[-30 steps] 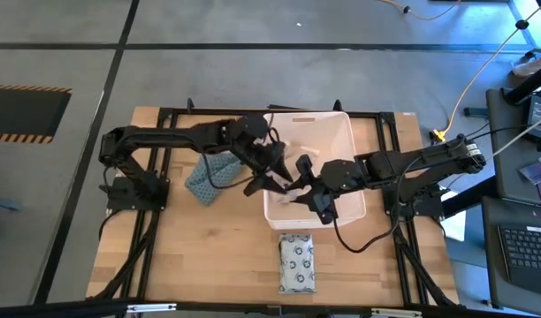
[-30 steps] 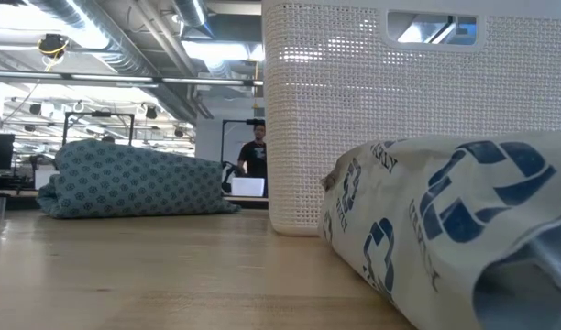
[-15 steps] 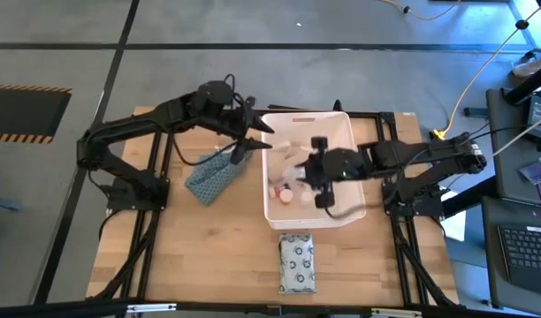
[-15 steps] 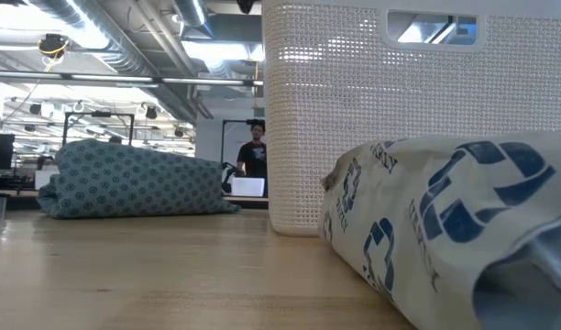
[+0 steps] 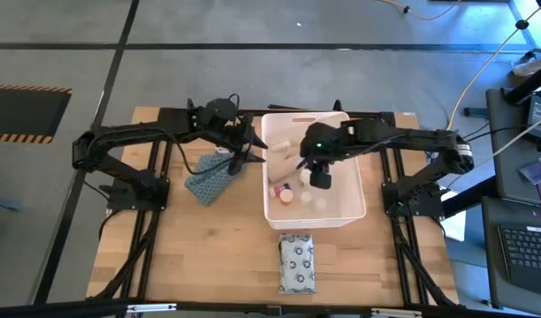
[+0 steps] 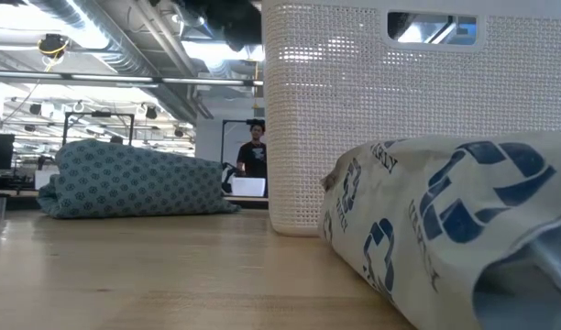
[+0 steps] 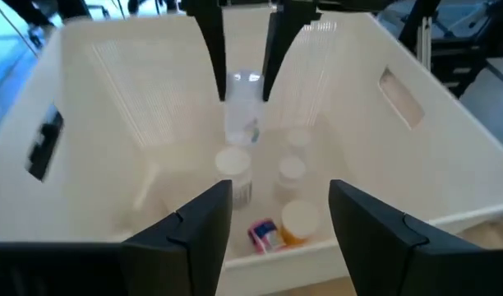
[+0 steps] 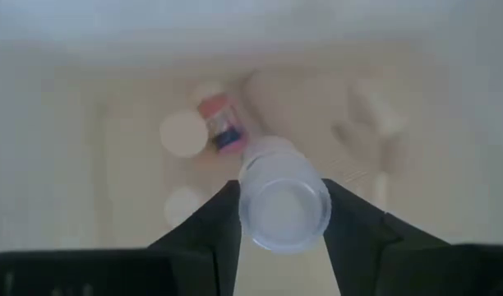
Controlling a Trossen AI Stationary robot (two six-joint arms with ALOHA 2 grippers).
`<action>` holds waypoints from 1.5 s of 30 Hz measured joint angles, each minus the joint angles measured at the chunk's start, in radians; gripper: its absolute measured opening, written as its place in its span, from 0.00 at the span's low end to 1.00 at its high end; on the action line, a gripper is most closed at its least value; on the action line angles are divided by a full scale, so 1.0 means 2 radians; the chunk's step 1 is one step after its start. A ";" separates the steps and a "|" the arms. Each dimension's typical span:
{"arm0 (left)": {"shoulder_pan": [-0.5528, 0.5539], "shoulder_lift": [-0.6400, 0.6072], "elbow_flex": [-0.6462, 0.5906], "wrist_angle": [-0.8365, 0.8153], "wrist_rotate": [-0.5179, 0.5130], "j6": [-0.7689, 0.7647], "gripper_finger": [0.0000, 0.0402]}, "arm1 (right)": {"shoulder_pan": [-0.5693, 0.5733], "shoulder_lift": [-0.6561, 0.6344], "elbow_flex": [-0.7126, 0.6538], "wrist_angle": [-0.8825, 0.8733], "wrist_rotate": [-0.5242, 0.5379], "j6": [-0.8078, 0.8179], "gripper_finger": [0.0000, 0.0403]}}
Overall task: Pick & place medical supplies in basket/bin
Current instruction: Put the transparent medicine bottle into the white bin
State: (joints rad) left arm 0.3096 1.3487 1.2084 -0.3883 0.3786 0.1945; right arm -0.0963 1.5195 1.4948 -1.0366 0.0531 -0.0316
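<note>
Right gripper (image 8: 280,215) clenched on clear bottle (image 8: 283,196) above the white bin (image 5: 345,132); left gripper (image 7: 276,218) released, empty, at bin's left rim.

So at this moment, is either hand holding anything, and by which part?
The right hand grips a clear bottle by its upper end, hanging over the white tub. The left hand holds nothing; its fingers are apart, just outside the tub.

Right end effector (image 8: 280,215) clamped on a load, left end effector (image 7: 276,218) parted, empty.
</note>
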 joint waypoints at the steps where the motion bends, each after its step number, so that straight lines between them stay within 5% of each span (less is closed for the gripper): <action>1: 0.000 0.000 -0.005 0.000 0.000 0.000 0.49 | -0.001 0.008 0.000 -0.008 -0.006 0.001 0.35; 9: 0.005 0.000 -0.010 -0.001 0.000 0.001 0.49 | -0.001 0.063 0.000 -0.091 -0.040 0.051 0.35; 23: 0.007 0.000 -0.010 -0.012 0.000 0.001 0.49 | -0.008 0.144 0.000 -0.082 -0.046 0.080 0.35; 45: 0.007 0.000 -0.010 -0.043 0.000 0.000 0.49 | 0.006 0.151 -0.036 -0.039 -0.050 0.120 0.35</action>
State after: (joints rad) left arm 0.3237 1.3487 1.1885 -0.4741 0.3782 0.1951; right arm -0.0853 1.8212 1.4220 -1.1139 -0.0473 0.2092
